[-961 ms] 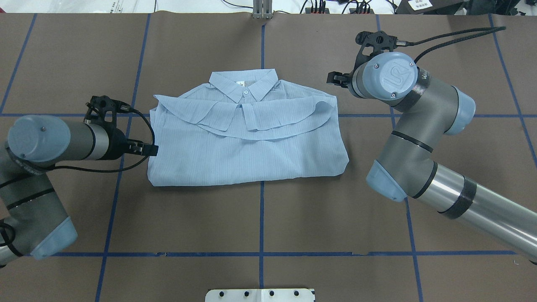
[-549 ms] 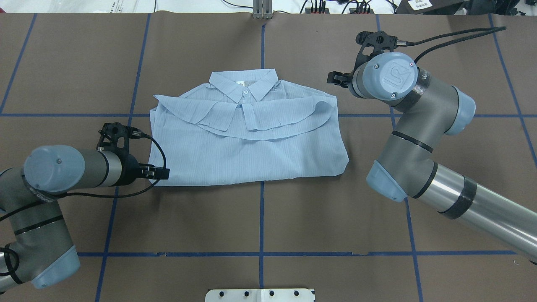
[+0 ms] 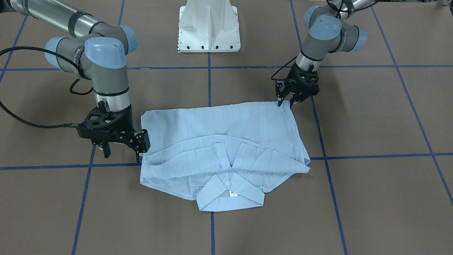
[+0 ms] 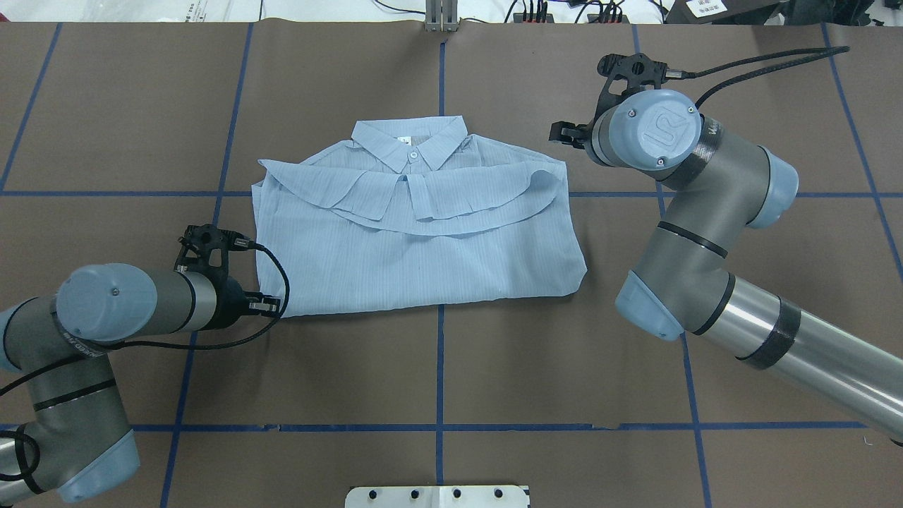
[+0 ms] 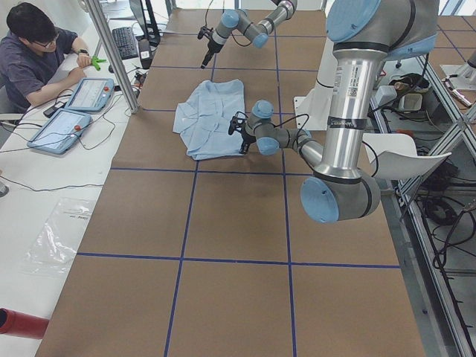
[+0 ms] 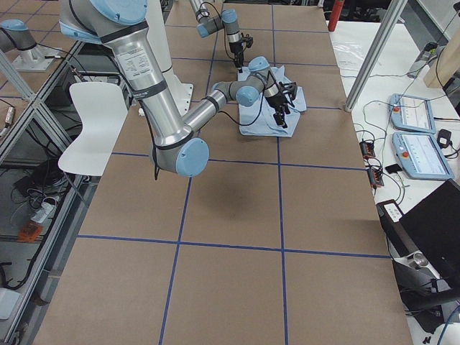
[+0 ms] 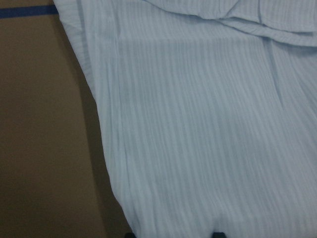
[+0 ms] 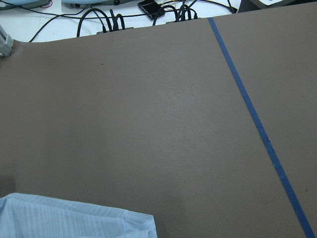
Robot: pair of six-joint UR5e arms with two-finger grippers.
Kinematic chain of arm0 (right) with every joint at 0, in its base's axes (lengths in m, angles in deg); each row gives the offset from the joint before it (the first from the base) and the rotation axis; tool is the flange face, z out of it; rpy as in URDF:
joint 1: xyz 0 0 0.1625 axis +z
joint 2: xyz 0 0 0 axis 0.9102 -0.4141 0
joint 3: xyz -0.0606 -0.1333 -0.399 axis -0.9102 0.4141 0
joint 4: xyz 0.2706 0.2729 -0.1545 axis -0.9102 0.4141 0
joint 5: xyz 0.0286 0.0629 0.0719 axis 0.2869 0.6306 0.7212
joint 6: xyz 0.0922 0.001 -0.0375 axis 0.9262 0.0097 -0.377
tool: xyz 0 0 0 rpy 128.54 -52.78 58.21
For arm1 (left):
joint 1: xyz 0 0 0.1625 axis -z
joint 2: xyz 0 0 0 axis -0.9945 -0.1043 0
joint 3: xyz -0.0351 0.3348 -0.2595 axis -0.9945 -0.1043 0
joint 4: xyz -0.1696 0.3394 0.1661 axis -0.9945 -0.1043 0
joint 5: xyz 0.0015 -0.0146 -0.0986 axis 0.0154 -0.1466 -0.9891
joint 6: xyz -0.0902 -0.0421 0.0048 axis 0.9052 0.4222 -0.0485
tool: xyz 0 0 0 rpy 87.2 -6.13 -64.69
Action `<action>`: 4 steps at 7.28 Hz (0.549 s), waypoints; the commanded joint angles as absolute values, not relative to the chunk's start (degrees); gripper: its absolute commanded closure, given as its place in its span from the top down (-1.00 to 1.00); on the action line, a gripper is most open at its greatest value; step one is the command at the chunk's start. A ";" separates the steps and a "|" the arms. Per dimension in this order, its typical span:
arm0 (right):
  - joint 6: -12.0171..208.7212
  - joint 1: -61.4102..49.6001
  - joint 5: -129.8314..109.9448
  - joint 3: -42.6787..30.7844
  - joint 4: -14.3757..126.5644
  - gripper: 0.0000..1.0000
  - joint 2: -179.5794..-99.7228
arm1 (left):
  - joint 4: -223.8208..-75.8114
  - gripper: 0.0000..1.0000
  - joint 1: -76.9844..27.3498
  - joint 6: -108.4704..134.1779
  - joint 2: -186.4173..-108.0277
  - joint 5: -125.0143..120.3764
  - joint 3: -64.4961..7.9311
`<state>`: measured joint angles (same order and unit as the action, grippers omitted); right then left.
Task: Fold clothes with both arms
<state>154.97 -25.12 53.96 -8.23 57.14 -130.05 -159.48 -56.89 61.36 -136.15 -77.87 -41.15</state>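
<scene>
Blue tape lines (image 4: pixel 441 353) cross the brown-papered desk (image 4: pixel 437 381). The light blue striped button-up shirt (image 4: pixel 416 233) lies at its middle, already folded into a broad rectangle, with its collar (image 4: pixel 410 144) toward the operators' edge and the folded hem toward the robot's edge. Over the last second the left arm (image 4: pixel 120 310) has slid along the shirt's side toward the robot's edge, so the left fingers (image 3: pixel 285 103) now sit at the hem corner facing the desk's left end. They are parted — cloth shows between the tips in the left wrist view, and nothing is gripped yet. The right fingers (image 3: pixel 124 150) have not moved. Spread wide and holding nothing, they hover just beside the shoulder on the side toward the desk's right end. By my reading the left arm is lined up to pinch its hem corner, while the right arm (image 4: pixel 705 212) must come to the matching corner before the next fold.
</scene>
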 commanded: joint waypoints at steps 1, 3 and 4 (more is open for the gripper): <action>154.98 -25.28 53.87 -8.14 57.13 1.00 -130.05 | -159.40 -1.00 -56.16 60.36 -135.72 -77.99 -41.20; 155.59 -25.81 53.78 -8.05 57.13 1.00 -129.96 | -159.13 -1.00 -50.56 50.65 -134.06 -77.73 -40.68; 155.68 -25.98 53.78 -8.05 57.13 1.00 -129.87 | -159.05 -1.00 -45.22 44.50 -134.13 -77.82 -39.19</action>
